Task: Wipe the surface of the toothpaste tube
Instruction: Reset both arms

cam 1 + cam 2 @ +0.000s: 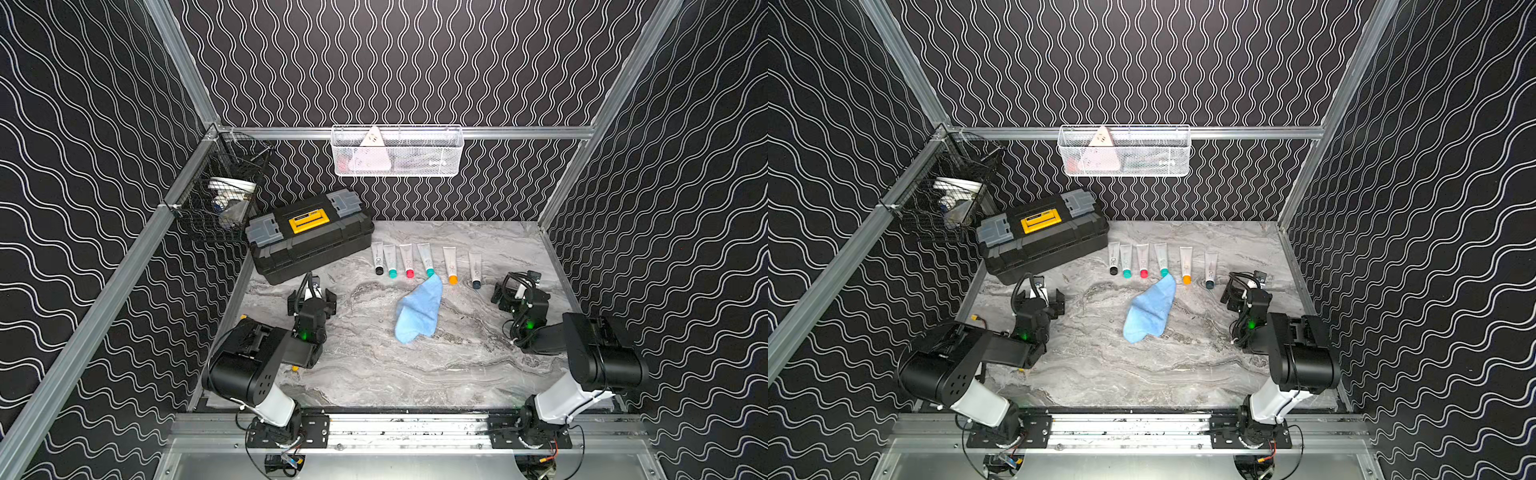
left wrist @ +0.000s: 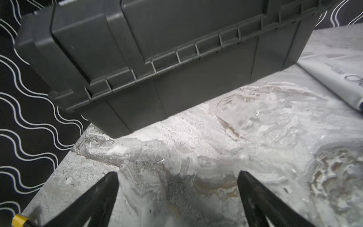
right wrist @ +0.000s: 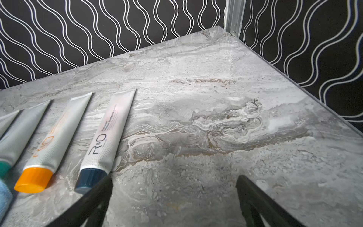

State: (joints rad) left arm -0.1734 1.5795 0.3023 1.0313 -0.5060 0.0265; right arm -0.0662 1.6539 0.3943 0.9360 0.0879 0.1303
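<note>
Tube [image 3: 110, 133] looks light, soft and slippery, so I would pinch near its cap [image 3: 90, 177]; left gripper [image 2: 178, 173] and right gripper [image 3: 174, 176] stand spread, empty.

walls [image 1: 415, 62]: black, white waves | tabletop [image 1: 374, 374]: grey marble | frame [image 1: 519, 132]: aluminium

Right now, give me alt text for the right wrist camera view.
The open right gripper hovers empty over a grey marble tabletop. Next to it lies a navy-capped R&O toothpaste tube, then an orange-capped tube and a teal-capped tube.
</note>
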